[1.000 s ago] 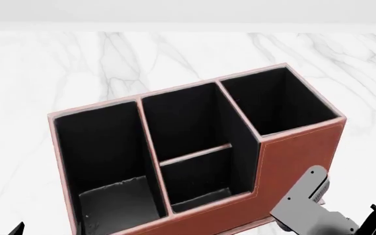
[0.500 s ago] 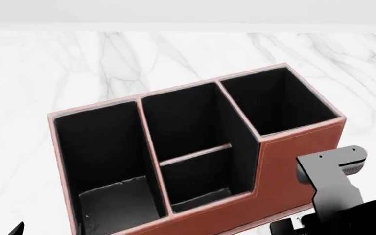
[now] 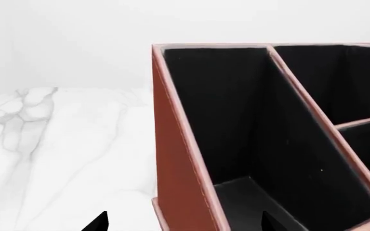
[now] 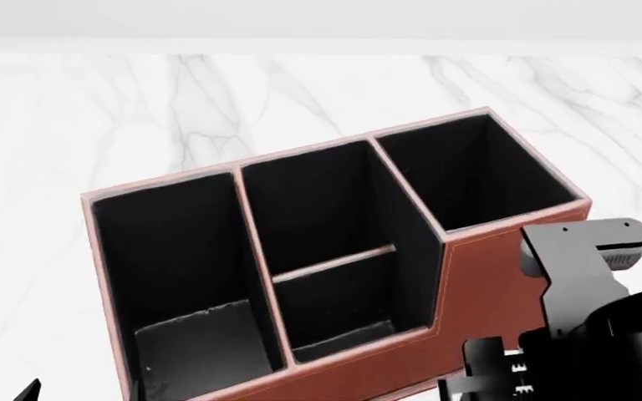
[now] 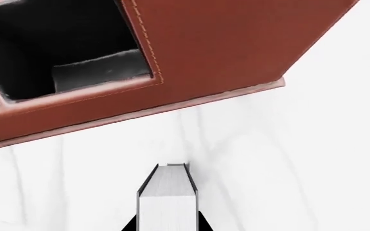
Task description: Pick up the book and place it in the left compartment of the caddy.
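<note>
My right gripper (image 5: 167,226) clamps the small black-covered, white-paged book (image 5: 167,199), spine upright for dropping. The reddish-brown leather caddy's (image 4: 500,276) long left compartment (image 4: 176,267) waits at ten o'clock. I cannot tell the left gripper's (image 3: 181,224) state.

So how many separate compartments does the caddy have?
4. In the caddy: the left compartment spanning its full depth, a middle bay split into a rear cell and a front cell, and the taller right cell. None seem hidden.

Bright even simulator light, sharp focus throughout, faint soft shadows, no glare
</note>
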You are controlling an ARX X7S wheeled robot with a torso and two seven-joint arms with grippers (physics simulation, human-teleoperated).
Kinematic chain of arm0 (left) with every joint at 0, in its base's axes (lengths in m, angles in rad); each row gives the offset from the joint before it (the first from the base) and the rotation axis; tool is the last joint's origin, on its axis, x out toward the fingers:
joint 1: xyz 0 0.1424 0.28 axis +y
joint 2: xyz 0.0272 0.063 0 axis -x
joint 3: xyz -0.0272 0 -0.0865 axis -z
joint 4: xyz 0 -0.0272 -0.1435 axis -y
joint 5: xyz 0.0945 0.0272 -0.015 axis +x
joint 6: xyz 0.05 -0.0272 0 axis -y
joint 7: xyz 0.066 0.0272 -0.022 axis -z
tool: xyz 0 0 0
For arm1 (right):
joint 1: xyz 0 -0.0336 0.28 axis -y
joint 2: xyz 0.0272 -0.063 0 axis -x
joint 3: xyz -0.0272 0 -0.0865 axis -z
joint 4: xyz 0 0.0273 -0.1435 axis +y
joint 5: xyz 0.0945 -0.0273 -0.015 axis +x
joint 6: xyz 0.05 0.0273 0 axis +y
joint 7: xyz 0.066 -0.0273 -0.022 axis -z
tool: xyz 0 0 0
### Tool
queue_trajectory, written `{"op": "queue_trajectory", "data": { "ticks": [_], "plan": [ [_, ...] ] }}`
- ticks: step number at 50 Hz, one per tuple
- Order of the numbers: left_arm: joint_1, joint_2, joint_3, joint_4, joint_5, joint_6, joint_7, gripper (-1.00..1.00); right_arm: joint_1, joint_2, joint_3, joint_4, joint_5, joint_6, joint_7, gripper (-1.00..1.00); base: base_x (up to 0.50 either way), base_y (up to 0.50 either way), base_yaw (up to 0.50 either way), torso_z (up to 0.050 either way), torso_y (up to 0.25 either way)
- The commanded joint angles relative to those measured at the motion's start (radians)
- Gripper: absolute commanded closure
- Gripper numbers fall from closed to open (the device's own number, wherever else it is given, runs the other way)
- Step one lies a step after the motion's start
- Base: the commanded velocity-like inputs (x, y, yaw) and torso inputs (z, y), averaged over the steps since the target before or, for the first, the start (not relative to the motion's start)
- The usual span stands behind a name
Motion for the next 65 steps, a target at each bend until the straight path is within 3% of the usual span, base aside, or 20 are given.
{"op": "queue_trajectory", "data": {
  "ticks": [1, 12, 35, 65],
  "plan": [
    [0.0, 0.016, -0.02, 0.002, 0.013, -0.002, 0.021, -1.0, 0.182, -0.051, 0.038, -0.019, 0.123, 0.151, 0.136, 1.0, 0.0, 0.0, 0.0, 0.0, 0.0],
    [-0.004, 0.015, -0.016, -0.002, 0.011, -0.002, 0.017, -1.0, 0.311, -0.163, 0.036, 0.048, 0.177, 0.23, 0.16, 1.0, 0.0, 0.0, 0.0, 0.0, 0.001],
    [-0.008, 0.01, -0.008, -0.006, 0.005, 0.0, 0.013, -1.0, 0.39, -0.387, 0.058, 0.282, -0.054, 0.25, -0.141, 1.0, 0.0, 0.0, 0.0, 0.0, 0.001],
    [-0.004, 0.001, -0.001, 0.004, -0.008, 0.003, 0.007, -1.0, 0.428, -0.757, -0.049, 0.734, -0.328, 0.171, -0.554, 1.0, 0.0, 0.0, 0.0, 0.0, 0.001]
  ]
}}
